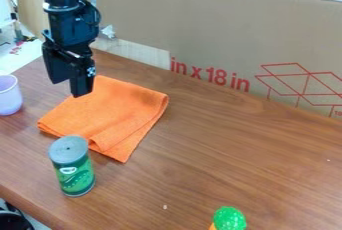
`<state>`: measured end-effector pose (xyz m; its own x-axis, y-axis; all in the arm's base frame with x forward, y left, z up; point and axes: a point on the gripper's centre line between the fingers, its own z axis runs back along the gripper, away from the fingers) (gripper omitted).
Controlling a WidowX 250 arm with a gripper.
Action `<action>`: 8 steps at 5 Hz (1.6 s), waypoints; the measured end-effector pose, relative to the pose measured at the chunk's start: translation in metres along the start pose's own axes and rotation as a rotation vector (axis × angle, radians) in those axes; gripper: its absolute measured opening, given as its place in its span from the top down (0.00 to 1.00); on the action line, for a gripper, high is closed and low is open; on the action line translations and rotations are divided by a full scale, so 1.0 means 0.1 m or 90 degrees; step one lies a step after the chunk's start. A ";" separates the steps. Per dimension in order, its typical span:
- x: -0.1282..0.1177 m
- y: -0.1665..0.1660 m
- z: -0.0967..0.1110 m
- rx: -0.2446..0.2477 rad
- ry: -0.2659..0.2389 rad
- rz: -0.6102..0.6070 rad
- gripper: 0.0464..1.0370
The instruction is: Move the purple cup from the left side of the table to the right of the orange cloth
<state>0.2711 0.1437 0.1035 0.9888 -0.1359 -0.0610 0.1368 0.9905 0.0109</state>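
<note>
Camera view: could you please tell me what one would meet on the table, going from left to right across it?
Pale purple cup, folded orange cloth, green-topped object with a bit of orange, cut off by the bottom edge.

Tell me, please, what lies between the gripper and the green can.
In the camera view, a folded orange cloth lies on the wooden table between the gripper and the green can.
</note>
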 end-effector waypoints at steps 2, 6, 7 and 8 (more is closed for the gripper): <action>-0.08 0.11 -0.06 -0.025 0.017 -0.001 0.04; -0.55 0.96 -0.02 0.034 0.016 0.112 0.04; -0.55 1.09 -0.08 0.045 0.032 0.123 0.04; -0.57 1.17 -0.25 0.028 0.047 0.132 0.04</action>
<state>0.2294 0.2681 0.0828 0.9894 0.0741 -0.1252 -0.0652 0.9951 0.0742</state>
